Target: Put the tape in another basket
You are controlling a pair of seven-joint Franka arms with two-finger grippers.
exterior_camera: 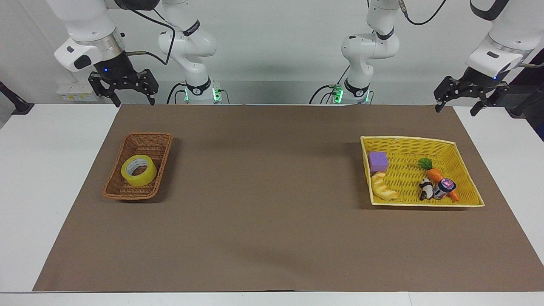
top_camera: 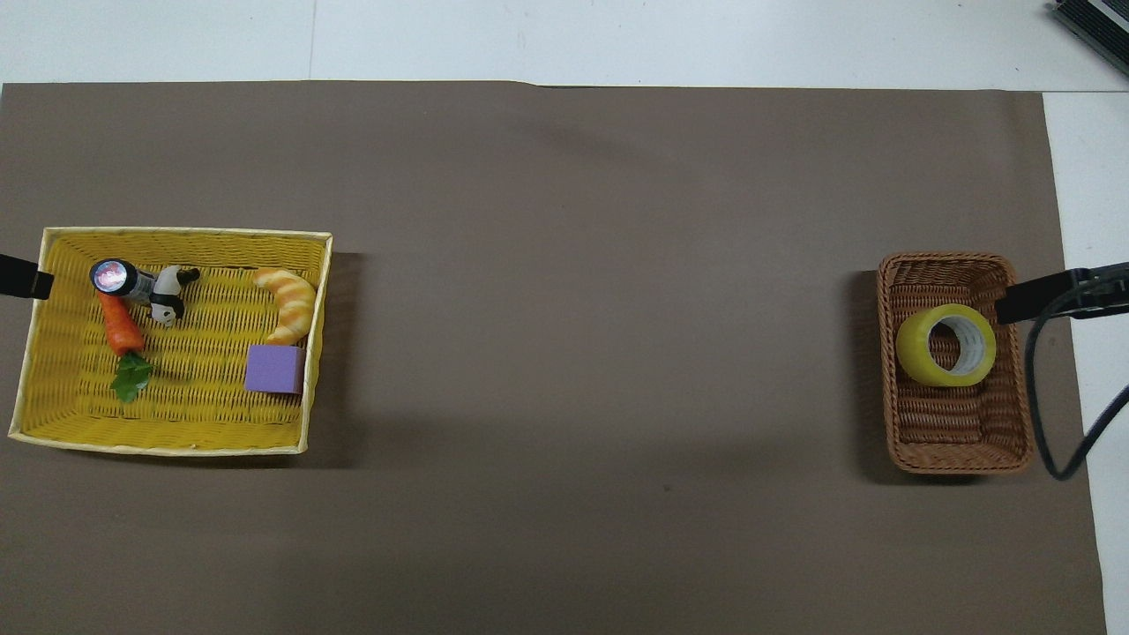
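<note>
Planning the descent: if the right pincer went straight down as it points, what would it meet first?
The right pincer would probably meet the wicker basket, not the tape; depth is unclear.

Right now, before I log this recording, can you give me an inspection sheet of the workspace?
Surface: white table under a brown mat.
Job's things: tape lies in the wicker basket toward the right arm's end; yellow basket toward the left arm's end.
Clutter: purple block, croissant, carrot, panda figure and a small jar, all in the yellow basket.
Grippers: right hand open, raised high over the wicker basket's area; left hand open, also raised high; both empty.
Cables: black cable hangs beside the wicker basket.
Surroundings: white wall, arm bases.
</note>
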